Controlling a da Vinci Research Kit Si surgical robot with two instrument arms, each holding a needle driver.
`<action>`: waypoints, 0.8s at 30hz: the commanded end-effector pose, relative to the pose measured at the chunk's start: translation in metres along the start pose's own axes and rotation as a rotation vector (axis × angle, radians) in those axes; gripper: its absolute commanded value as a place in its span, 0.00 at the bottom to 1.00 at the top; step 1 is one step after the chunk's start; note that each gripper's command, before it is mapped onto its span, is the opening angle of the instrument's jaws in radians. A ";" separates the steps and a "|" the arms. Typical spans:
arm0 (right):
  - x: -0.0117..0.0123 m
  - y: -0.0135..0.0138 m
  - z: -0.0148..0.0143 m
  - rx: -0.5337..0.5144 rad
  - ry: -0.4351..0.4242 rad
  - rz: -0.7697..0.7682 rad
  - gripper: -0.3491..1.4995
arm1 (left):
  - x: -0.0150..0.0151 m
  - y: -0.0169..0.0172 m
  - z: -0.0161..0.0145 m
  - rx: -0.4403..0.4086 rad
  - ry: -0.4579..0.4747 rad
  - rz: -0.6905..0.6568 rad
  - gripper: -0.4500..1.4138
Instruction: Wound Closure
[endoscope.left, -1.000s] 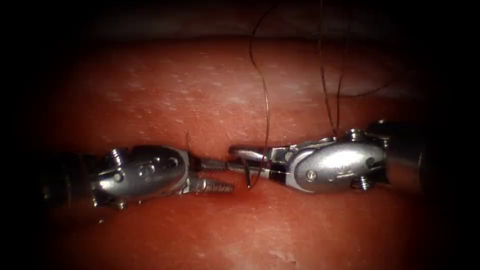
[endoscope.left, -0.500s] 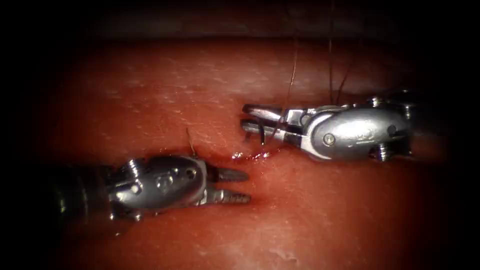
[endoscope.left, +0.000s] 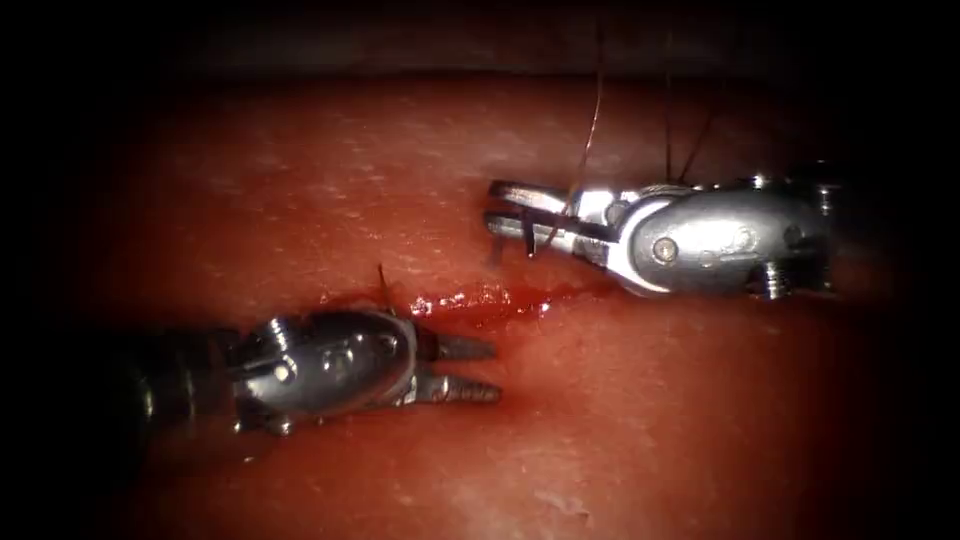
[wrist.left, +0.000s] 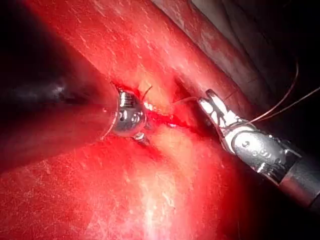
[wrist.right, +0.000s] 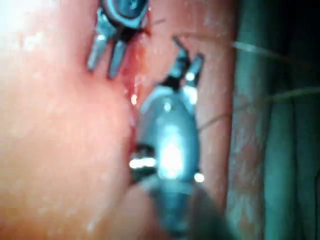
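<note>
Your left tool lies low on the tissue, just below the cut, jaws narrowly parted and holding nothing. A short thread end stands up from the cut's left end, with red fluid pooled along it. Your right tool hovers above the cut's right end, gripping the needle, clear of the tissue, near mid-curve; thread rises toward the tissue's far edge.
</note>
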 end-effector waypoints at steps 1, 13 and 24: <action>-0.0003 0.0002 0.0009 0.003 0.005 0.005 0.00 | -0.0001 -0.0002 0.0009 0.000 -0.001 0.003 0.40; -0.0002 0.0022 0.0012 0.001 -0.001 0.125 0.00 | -0.0009 -0.0004 0.0012 0.000 -0.010 0.010 0.40; -0.0011 0.0037 0.0020 -0.033 -0.015 0.182 0.00 | -0.0009 -0.0003 0.0012 0.000 -0.013 0.009 0.40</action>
